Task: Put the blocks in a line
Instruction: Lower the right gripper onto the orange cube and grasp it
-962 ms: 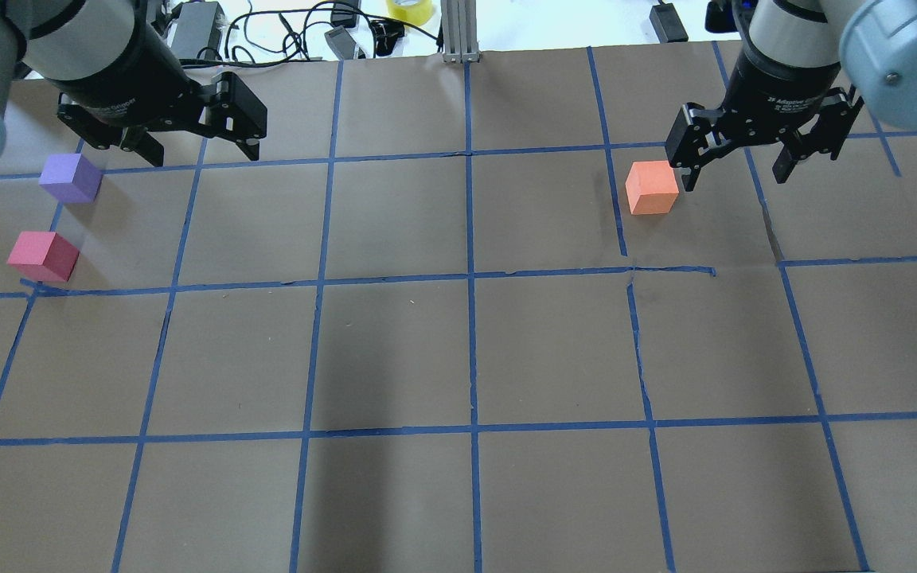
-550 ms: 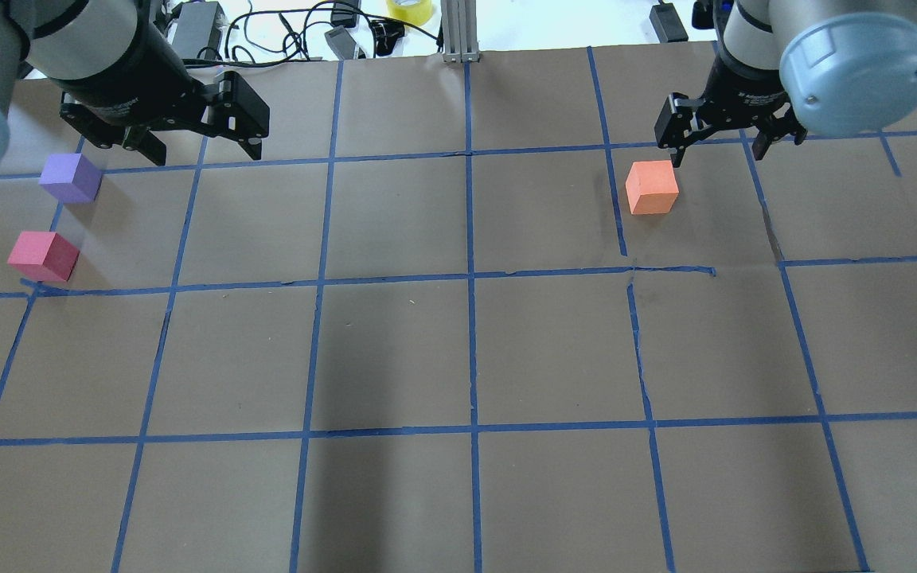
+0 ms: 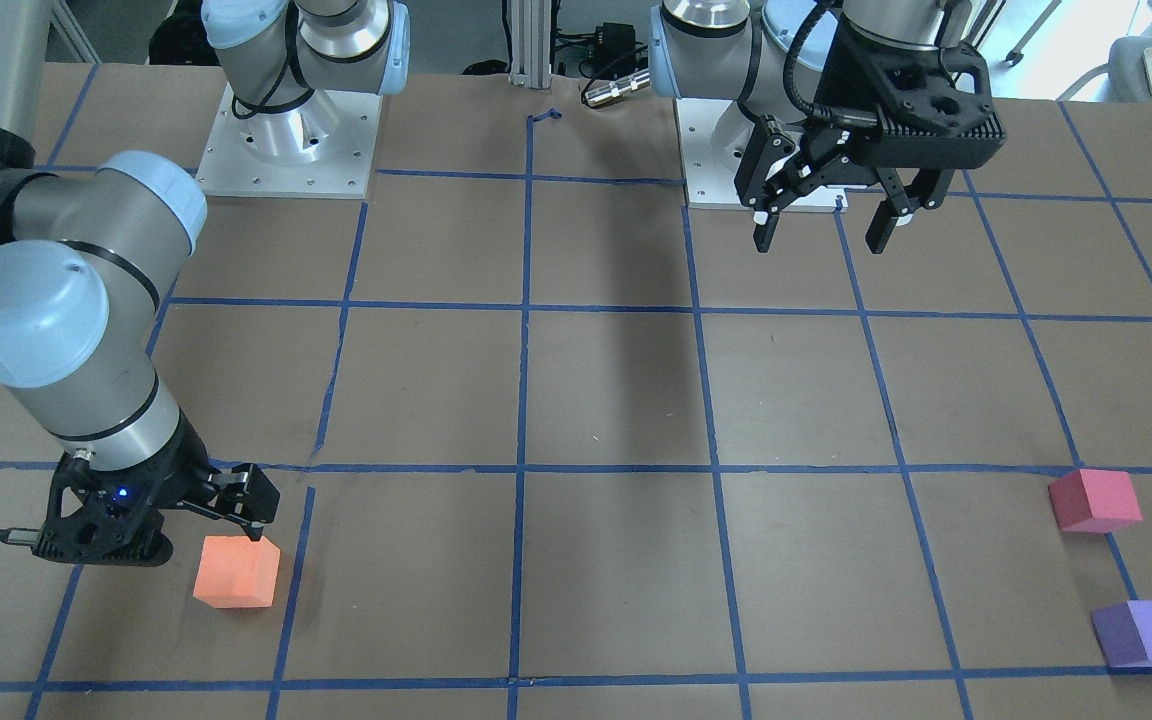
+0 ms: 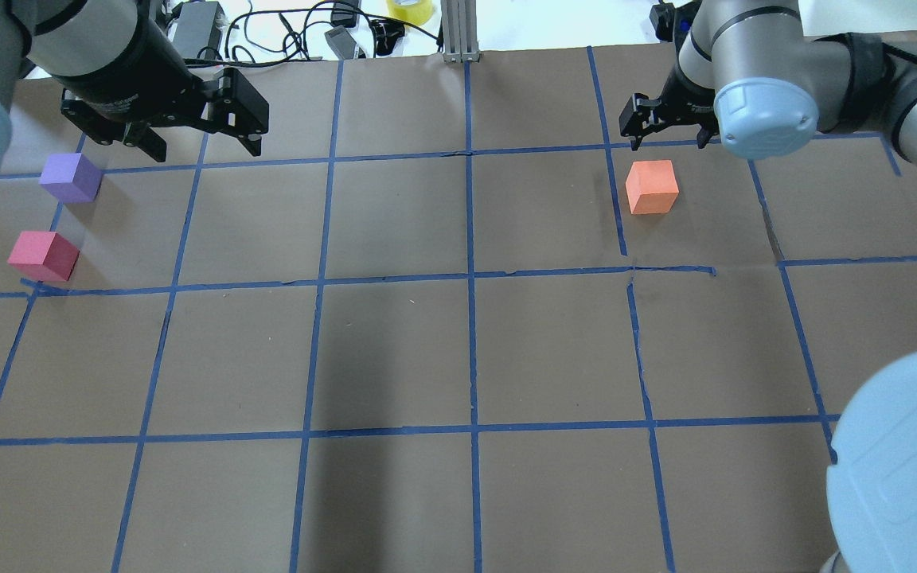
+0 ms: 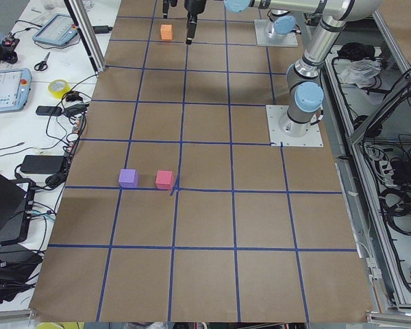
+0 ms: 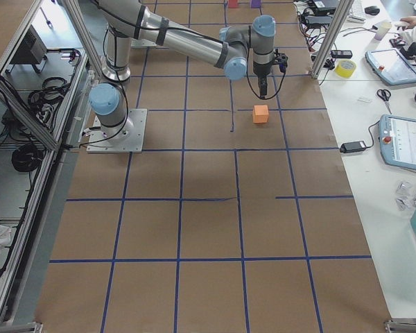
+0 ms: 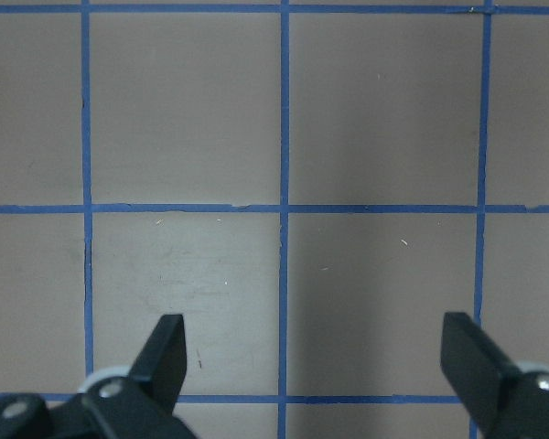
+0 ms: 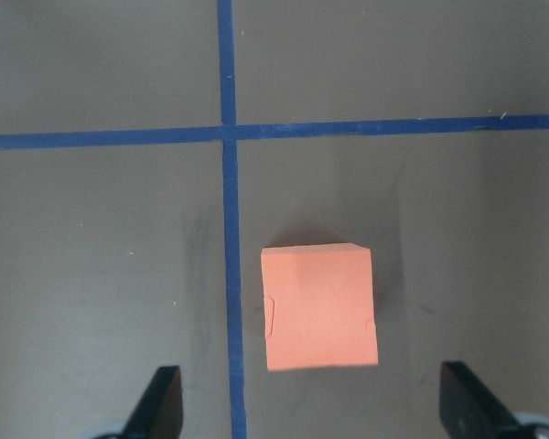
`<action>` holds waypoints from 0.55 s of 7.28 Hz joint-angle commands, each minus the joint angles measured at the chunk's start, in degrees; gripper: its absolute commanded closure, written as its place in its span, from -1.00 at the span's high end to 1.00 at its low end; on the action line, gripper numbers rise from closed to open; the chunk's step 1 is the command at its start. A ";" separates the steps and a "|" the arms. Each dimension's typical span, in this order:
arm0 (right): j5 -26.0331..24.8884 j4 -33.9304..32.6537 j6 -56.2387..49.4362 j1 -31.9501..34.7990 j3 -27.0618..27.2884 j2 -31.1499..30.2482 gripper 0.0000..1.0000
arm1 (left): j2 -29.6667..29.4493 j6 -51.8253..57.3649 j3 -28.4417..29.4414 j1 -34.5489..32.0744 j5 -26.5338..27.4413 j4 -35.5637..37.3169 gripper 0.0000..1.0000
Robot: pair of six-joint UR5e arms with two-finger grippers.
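**Both arms poised over the counter**

Our right gripper [image 4: 667,134] hung low just beside the orange block [image 4: 652,187], apart from it, jaws spread wide and empty; our left gripper [image 4: 205,150] hovered high up, well away from the purple block [image 4: 70,177], jaws likewise wide; the pinkish-red block [image 4: 43,256] sat close by the purple one; blue tape gridded the brown counter [image 4: 395,358].

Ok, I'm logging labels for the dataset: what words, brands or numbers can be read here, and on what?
Nothing is legible.
Faint white print on the housing of the left gripper: too blurred to read.
The pendant screen: too small to read.
The orange block, pinkish-red block and purple block: no text or markings.
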 commanded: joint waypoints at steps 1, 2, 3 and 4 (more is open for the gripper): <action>0.49 -4.45 0.14 -0.61 -0.48 5.67 1.00 | -0.08 0.04 -0.06 0.12 -0.08 0.01 1.00; 0.49 -4.55 0.32 -0.61 -0.83 7.43 1.00 | -0.25 0.13 -0.15 0.21 0.00 0.10 1.00; 0.49 -4.64 0.40 -0.61 -0.92 8.92 1.00 | -0.26 0.13 -0.15 0.21 0.00 0.01 1.00; 0.49 -4.73 0.58 -0.61 -0.92 9.46 1.00 | -0.17 0.13 -0.15 0.21 0.09 0.01 1.00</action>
